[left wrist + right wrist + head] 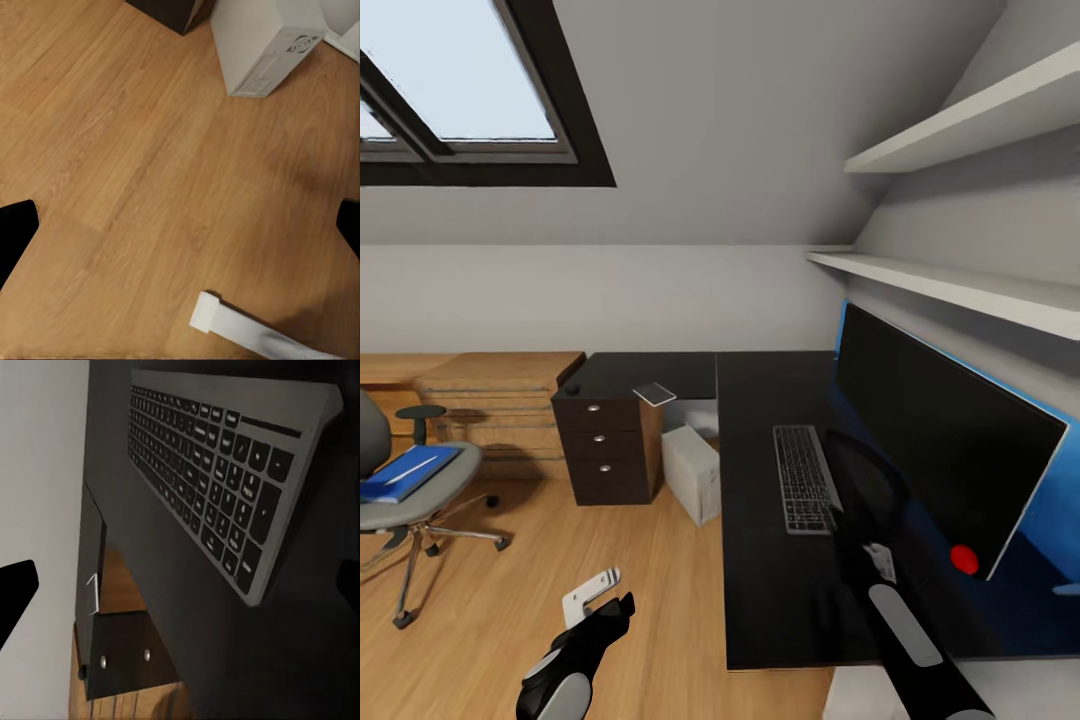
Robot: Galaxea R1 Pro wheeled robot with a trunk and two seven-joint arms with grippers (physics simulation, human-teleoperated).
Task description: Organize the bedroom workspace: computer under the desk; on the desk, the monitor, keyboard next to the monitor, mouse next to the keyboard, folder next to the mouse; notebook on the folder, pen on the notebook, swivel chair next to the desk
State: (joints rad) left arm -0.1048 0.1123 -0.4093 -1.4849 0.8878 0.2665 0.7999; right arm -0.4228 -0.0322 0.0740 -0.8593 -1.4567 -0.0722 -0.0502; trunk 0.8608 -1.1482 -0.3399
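The black desk (760, 600) carries the wide black monitor (940, 440) and, beside it, the keyboard (804, 478) (225, 487). My right gripper (855, 525) (180, 592) hovers open over the desk just past the keyboard's near end. Under the desk stands the light-grey computer (691, 470) (262, 45). Near the drawer end of the desk lie the small dark mouse (572, 388) and the greyish notebook (655, 393). At the left, the swivel chair (420, 500) holds the blue folder (400, 475) with the thin white pen (418, 467) on it. My left gripper (605, 595) (180, 232) hangs open above the wooden floor.
A black drawer unit (605, 450) with silver knobs supports the desk's far wing. A light wooden chest (500, 400) stands against the back wall behind the chair. Two white shelves (960, 285) run along the right wall above the monitor. Open floor lies between chair and desk.
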